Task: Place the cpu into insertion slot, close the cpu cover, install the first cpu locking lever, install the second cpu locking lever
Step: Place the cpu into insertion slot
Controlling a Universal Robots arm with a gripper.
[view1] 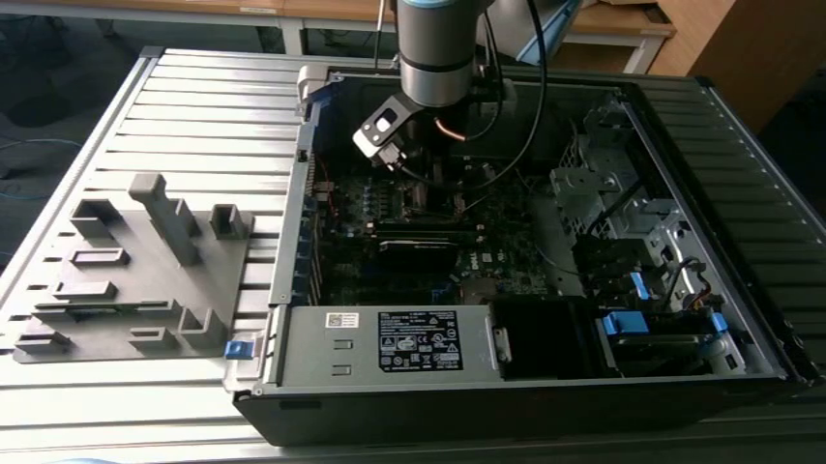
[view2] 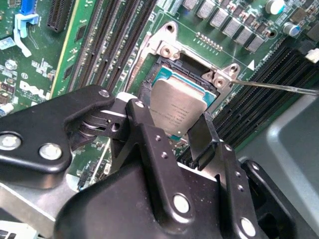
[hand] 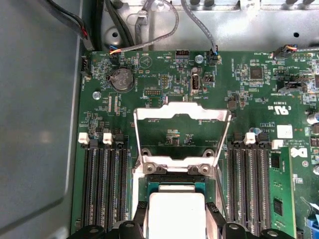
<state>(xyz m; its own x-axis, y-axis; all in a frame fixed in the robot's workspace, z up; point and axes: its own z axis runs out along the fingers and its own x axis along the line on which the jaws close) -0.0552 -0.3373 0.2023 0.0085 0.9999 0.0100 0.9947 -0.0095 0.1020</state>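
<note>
Partly hidden between jaws, the cpu (view2: 177, 112) overlies the insertion slot (view2: 185, 78).

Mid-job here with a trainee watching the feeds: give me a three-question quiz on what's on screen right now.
1. True or false: the cpu cover stands open, raised off the insertion slot.
2. What is the claw gripping? A a cable; B the cpu; C a memory stick.
3. Fill in: in the exterior view, the arm reaches down into the open ____.
Key: 1 true; 2 B; 3 computer case.
</note>
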